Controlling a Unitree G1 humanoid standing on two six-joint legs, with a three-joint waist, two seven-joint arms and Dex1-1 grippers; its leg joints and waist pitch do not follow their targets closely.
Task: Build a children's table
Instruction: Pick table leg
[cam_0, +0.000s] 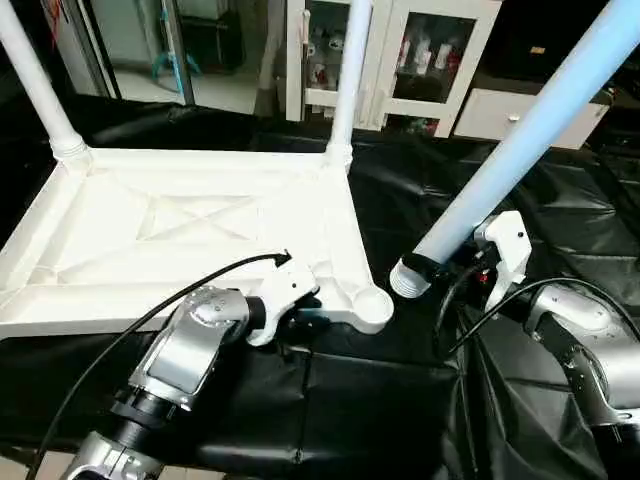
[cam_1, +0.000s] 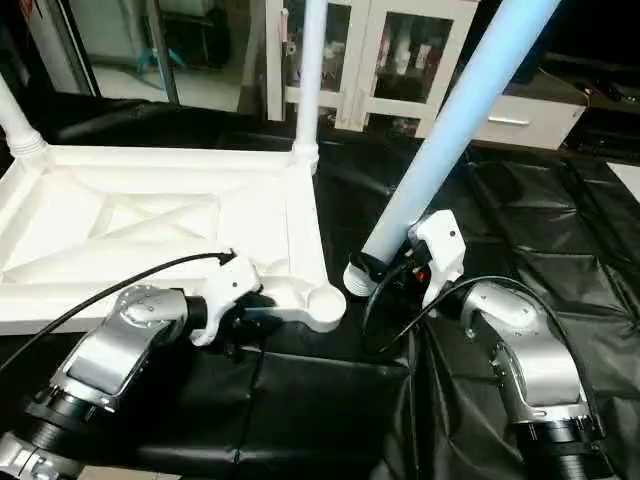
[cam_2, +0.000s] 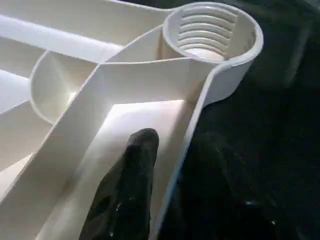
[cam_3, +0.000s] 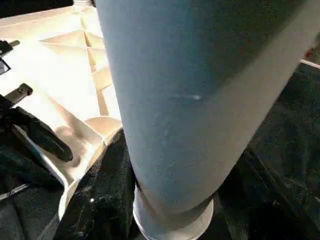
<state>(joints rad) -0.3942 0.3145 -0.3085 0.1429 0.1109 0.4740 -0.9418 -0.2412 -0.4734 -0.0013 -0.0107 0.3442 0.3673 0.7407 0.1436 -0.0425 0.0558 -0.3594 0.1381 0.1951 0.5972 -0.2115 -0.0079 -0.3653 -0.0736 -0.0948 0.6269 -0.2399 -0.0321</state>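
Left gripper (cam_2: 165, 170) pinches the table top's (cam_0: 190, 225) near rim; right gripper (cam_1: 395, 270) clamps a tilted leg (cam_0: 520, 140) beside the empty corner socket (cam_2: 212, 30). Misaligned, the threads could jam.

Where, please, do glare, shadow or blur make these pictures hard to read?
Left wrist view: a bright patch glares on the top beside the dark finger; the second finger, outside the rim, melts into the black cloth. Right wrist view: the held leg is soft and in grey shade. Eye views: that leg looks bluish; the cabinet glass reflects light.
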